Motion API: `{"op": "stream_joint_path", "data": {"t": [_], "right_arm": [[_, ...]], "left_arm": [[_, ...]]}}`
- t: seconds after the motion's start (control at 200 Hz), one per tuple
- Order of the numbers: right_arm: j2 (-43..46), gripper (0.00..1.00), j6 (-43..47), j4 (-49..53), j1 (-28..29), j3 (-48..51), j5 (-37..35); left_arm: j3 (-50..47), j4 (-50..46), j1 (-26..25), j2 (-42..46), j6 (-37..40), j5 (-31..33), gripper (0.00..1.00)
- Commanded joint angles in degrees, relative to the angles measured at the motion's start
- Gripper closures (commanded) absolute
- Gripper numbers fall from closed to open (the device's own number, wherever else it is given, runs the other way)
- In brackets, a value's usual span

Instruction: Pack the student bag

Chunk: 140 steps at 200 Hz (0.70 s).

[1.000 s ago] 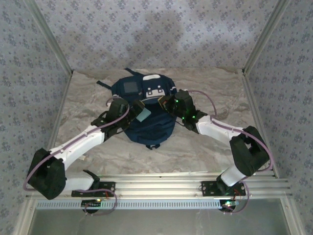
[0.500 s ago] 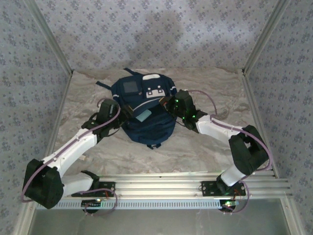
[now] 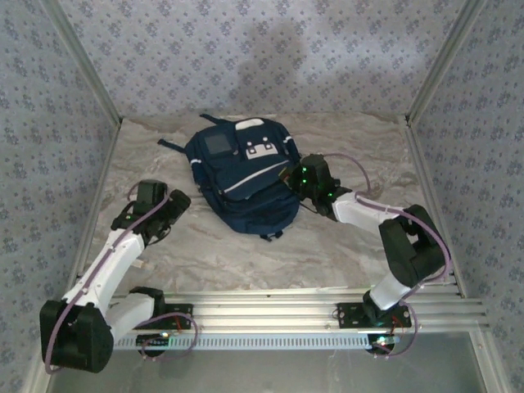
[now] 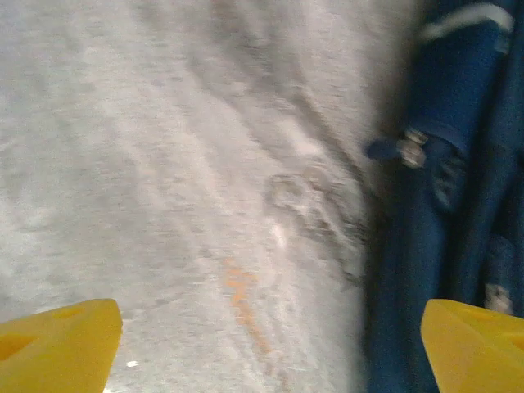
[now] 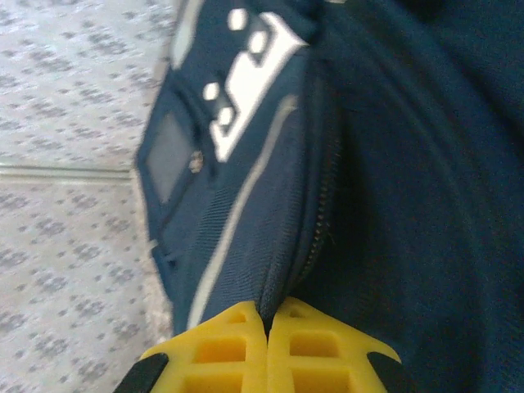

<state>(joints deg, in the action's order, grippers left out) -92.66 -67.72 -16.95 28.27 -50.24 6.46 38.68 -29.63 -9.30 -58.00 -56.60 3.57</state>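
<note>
Top external: the student bag is seen lying flat mid-worktop. The right gripper is set against its edge. The left gripper is held apart, with the bag off to the right of its jaws.

Left wrist: jaws are spread wide with nothing between them. Bare worktop is noted ahead, and bag fabric beside the right jaw.

Right wrist: jaws are pressed together, pinching a fabric fold beside the zipper, presumably to hold the bag steady for packing.

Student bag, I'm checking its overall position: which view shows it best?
Top external: the whole student bag lies on the table. Right wrist shows a close-up where the right pincer pinches its fabric; left wrist, a blurred edge.
</note>
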Motion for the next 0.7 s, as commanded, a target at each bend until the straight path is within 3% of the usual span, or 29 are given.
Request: {"op": "stream_joint_path", "data": {"t": [0.0, 0.285, 0.475, 0.695], "right_arm": [[-1.6, 1.0, 2.9, -1.1, -3.1, 1.1, 0.8], [-5.5, 1.0, 7.0, -1.1, -6.5, -2.3, 9.6], [-8.4, 1.0, 7.1, -3.0, -7.8, -4.3, 14.5], [-11.8, 1.0, 5.9, -6.5, -9.4, -5.2, 18.0]], "left_arm": [[-1.1, -8.9, 3.9, 0.7, -1.5, 3.3, 0.0], [-4.2, -14.6, 16.5, -0.2, -4.1, 4.6, 0.0], [-3.4, -18.5, 21.4, -1.6, -4.2, 8.2, 0.0], [-4.5, -19.0, 29.5, -6.2, -3.5, 7.3, 0.0]]}}
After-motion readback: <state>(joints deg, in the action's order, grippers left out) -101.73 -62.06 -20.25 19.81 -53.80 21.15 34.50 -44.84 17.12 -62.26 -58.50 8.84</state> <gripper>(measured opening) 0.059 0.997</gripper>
